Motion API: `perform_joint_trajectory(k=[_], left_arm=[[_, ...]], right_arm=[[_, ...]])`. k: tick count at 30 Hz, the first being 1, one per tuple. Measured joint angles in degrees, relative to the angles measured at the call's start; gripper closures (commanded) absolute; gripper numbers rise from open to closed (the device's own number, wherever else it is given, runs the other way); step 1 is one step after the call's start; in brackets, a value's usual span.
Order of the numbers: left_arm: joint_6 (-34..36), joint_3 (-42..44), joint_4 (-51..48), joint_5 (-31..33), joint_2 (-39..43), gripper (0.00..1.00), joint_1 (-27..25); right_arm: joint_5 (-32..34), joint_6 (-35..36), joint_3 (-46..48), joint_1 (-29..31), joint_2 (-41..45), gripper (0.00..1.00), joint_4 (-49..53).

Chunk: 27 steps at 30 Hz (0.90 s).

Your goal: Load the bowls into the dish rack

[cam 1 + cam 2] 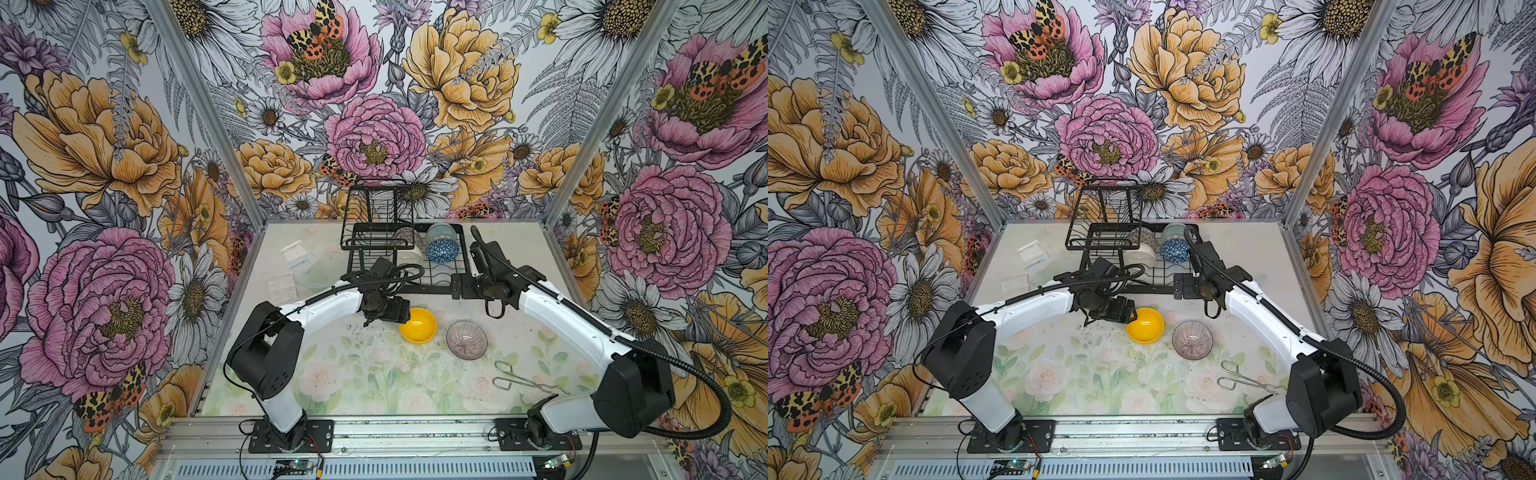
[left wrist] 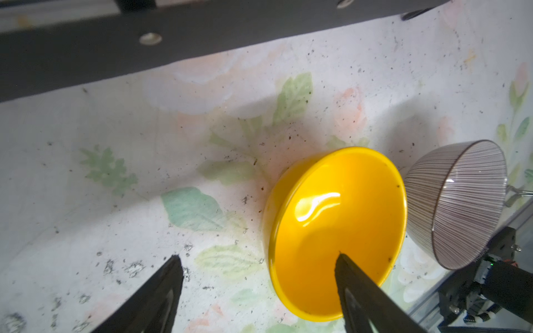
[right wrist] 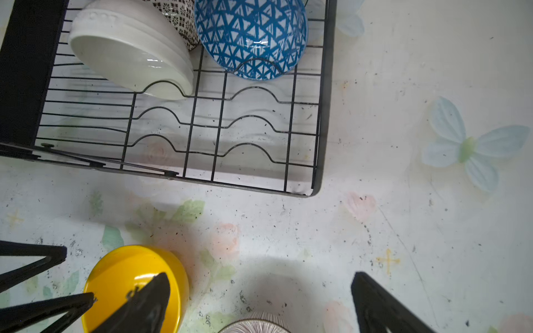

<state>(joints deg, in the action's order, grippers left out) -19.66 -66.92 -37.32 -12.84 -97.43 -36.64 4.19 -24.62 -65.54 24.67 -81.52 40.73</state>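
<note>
A plain yellow bowl [image 1: 419, 326] [image 2: 337, 230] sits upright on the table in front of the dish rack [image 1: 432, 287] [image 3: 326, 115]. My left gripper [image 1: 406, 319] [image 2: 256, 258] is open and straddles the bowl's rim, with one finger [image 2: 354, 282] inside and the other outside. A mauve lined bowl [image 1: 466, 340] [image 2: 461, 201] stands just right of the yellow one. My right gripper [image 1: 493, 309] [image 3: 259, 276] hangs open and empty above the table, behind the mauve bowl. The rack holds a cream bowl [image 3: 129, 54], a blue triangle bowl [image 3: 251, 37], a mosaic bowl [image 3: 178, 14] and a pale teal bowl [image 1: 440, 232].
Metal wire tongs [image 1: 523, 380] lie at the front right of the table. Clear plastic boxes [image 1: 296, 252] sit at the left, beside the rack. The rack's raised upper basket [image 1: 380, 208] stands at its back left. Its front slots [image 3: 202, 138] hold nothing.
</note>
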Motion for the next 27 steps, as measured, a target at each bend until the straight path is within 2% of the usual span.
perform_joint_trajectory(k=[9,27], left_arm=[[-1.1,-0.6,2.1,-2.7,-3.3,0.51,-0.3],[-1.2,-1.1,2.5,-4.8,-6.0,0.92,-0.3]], right_arm=[[0.0,0.0,0.0,0.0,0.0,0.01,0.6],[-0.1,0.2,0.0,-0.4,-1.6,0.00,0.7]])
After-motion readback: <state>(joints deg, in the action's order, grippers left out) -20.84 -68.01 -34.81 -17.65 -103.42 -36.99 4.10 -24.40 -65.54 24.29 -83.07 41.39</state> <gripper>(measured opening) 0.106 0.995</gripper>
